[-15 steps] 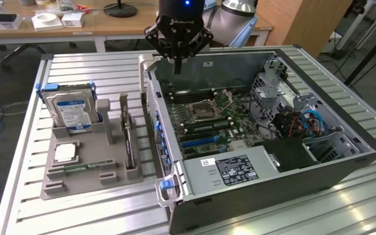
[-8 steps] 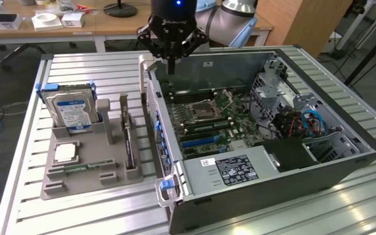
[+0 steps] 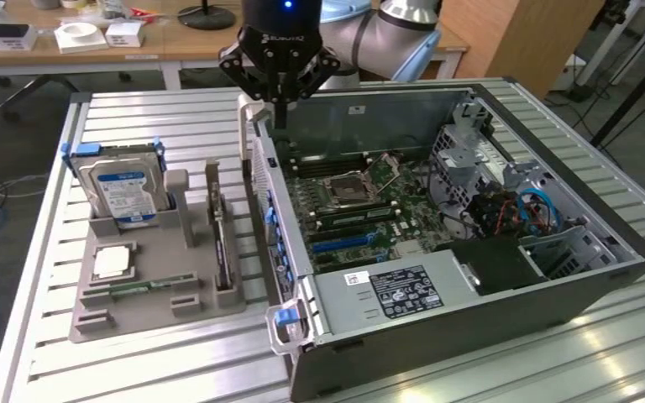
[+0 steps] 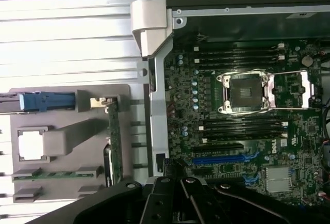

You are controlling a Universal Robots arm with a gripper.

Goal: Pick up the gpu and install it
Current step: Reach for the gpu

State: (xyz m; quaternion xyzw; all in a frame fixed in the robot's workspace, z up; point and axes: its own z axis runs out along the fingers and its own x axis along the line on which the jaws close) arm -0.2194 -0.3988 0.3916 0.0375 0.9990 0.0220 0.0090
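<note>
One gpu point(image 3: 219, 243) edge-on in tray point(image 3: 149, 312), claw point(image 3: 281, 109) well apart

Gpu point(image 3: 221, 248) upright in the tray point(image 3: 144, 319), at the exterior view's left of the case point(image 3: 446, 344).

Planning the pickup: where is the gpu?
On the exterior view's left, the gpu stands on edge in the grey holder, between the hard drive and the computer case.
</note>
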